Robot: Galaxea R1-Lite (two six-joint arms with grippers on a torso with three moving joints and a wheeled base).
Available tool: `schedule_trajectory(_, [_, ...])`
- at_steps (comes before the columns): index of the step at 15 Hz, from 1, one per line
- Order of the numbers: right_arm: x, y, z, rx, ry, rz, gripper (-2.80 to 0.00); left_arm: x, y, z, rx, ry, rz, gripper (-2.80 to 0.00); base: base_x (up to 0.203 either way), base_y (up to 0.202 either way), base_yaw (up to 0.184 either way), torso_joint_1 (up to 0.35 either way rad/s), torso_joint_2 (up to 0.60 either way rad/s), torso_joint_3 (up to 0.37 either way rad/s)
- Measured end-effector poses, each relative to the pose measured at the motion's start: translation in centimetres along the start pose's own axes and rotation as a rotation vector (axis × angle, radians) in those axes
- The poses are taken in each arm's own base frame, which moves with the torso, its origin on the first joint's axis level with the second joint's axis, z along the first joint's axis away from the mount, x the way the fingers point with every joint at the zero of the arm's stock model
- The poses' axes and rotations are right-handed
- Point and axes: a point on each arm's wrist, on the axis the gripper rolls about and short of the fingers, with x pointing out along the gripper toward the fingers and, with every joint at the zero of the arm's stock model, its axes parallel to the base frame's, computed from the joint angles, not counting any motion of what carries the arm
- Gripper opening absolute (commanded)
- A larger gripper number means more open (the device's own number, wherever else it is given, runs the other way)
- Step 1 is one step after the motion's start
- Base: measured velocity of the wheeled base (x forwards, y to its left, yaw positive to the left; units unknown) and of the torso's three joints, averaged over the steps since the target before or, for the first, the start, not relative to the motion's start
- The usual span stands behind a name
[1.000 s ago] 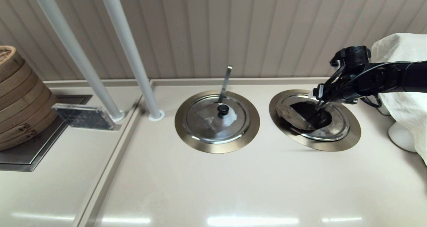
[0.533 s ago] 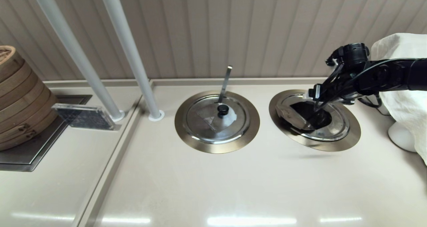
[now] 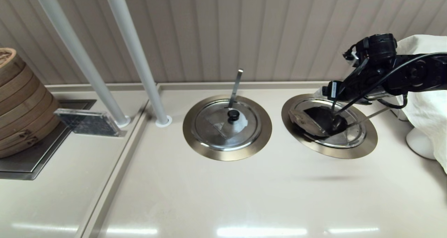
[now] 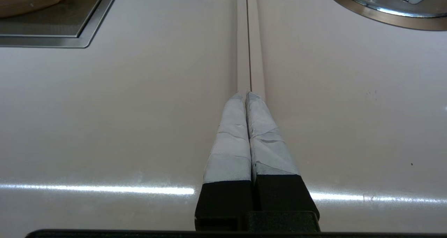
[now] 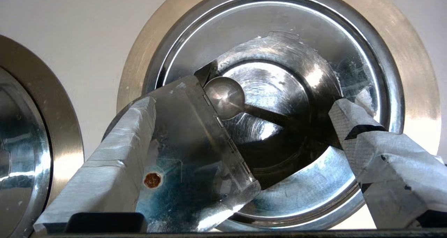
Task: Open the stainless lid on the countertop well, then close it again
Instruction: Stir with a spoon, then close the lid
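**Inspector A:** We find the stainless lid (image 3: 330, 121) seated in the countertop well (image 3: 366, 142), the right-hand one of two ringed wells. Its wedge flap (image 3: 303, 118) is folded back flat over the lid's left half, leaving a dark opening. We judge the opening half of the task done.

**Inspector B:** Agreed. The right wrist view shows the flap (image 5: 188, 150) turned underside-up along its hinge, with a ladle bowl (image 5: 224, 97) resting in the cavity. And the right gripper (image 3: 333, 91)?

**Inspector A:** It hovers above the well's far rim, released: in the wrist view its two taped fingers (image 5: 108, 161) are spread wide, one on either side of the opening, gripping nothing.

**Inspector B:** What remains, in our judgement, is to swing the flap back over the opening. We do not see the knob here, presumably because it sits under the flipped flap.

**Inspector A:** The left gripper (image 4: 245, 95) is idle low over bare counter, fingers pressed together on nothing. The twin lid (image 3: 227, 124), with its whitish patch, sits closed.

**Inspector B:** Markings?

**Inspector A:** We read no brand, label or writing on either lid. We note only a small rust-coloured spot (image 5: 153, 180) on the flap's underside.
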Motion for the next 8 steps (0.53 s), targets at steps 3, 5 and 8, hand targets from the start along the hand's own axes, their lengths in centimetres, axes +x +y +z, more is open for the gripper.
schedule_trajectory(3, [-0.4, -0.1, 0.1, -0.001, -0.006, 0.004, 0.00, 0.0, 0.0, 0.0, 0.000, 0.000, 0.000, -2.80, 0.000, 0.000, 0.000, 0.000, 0.00, 0.000])
schedule_trajectory(5, [-1.8, 0.7, -1.3, -0.065, 0.029, 0.031, 0.00, 0.0, 0.0, 0.0, 0.000, 0.000, 0.000, -2.80, 0.000, 0.000, 0.000, 0.000, 0.00, 0.000])
schedule_trajectory(8, [-4.1, 2.9, -4.8, -0.280, 0.060, 0.098, 0.00, 0.0, 0.0, 0.0, 0.000, 0.000, 0.000, -2.80, 0.000, 0.000, 0.000, 0.000, 0.00, 0.000])
